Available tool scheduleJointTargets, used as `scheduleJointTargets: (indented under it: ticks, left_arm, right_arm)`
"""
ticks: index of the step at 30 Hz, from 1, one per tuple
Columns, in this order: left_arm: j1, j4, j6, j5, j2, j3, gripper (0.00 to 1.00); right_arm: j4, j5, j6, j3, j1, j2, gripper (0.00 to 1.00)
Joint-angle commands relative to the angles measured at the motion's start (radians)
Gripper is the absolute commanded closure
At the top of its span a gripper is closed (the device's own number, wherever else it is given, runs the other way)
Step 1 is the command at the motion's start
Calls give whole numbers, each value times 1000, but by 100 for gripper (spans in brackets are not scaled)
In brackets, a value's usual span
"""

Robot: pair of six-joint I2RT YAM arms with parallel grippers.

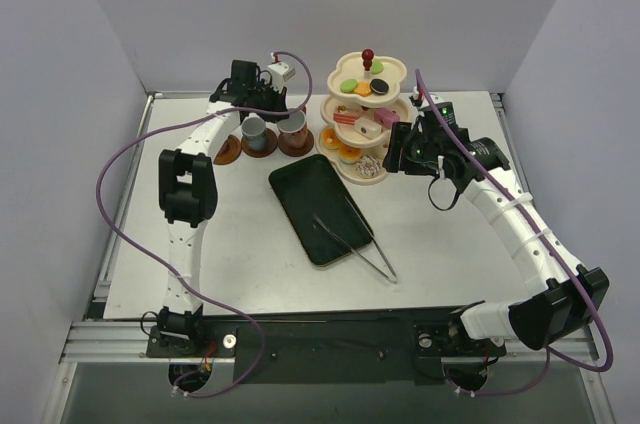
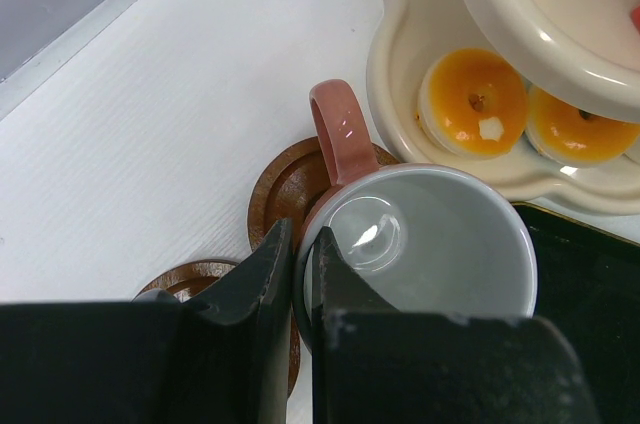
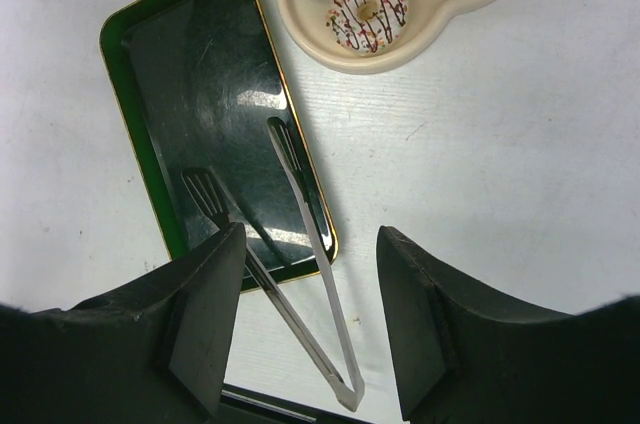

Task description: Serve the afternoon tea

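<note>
At the back left of the white bench [image 1: 230, 254] we see three round brown saucers [image 1: 229, 152] in a row, with a greyish cup [image 1: 254, 128] and a pinker cup [image 1: 293, 124] over them; the left fingers [image 2: 262, 294] are clenched on the rim of a pink-handled cup [image 2: 430, 244], one finger outside its wall and one inside; from above we cannot tell which cup that is, nor whether it stands on a saucer or hangs just over it; its handle points away from the fingers, over a saucer. In the middle lies the dark green tray [image 1: 300, 184], set aslant; the metal tongs [image 1: 357, 241] rest with their tips on it and their joined end on the bench. Just behind the tray stands the cream three-tier stand [image 1: 398, 74] with its red knob [image 1: 368, 54]; macarons [image 1: 348, 86] sit on the top tier, pink cake slices [image 1: 346, 119] on the middle, orange donuts [image 2: 472, 102] and a white drizzled donut [image 3: 368, 9] on the lowest. The right fingers [image 3: 205, 324] are spread with nothing between them, hovering just right of the stand.
</note>
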Motion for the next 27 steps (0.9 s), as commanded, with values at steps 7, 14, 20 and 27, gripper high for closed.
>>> scheduleJointTargets:
  ticks: [7, 14, 20, 27]
  left_arm:
    - [12, 76, -2, 30, -6, 26, 100]
    - [12, 79, -11, 33, 3, 20, 100]
    - [12, 76, -11, 27, 0, -6, 100]
    - [12, 83, -23, 21, -3, -14, 95]
  right_arm:
    - [-18, -8, 11, 31, -11, 7, 50]
    - [-17, -10, 12, 31, -14, 8, 50]
    - [-20, -10, 12, 31, -16, 8, 50]
    - [-20, -11, 14, 32, -16, 10, 50]
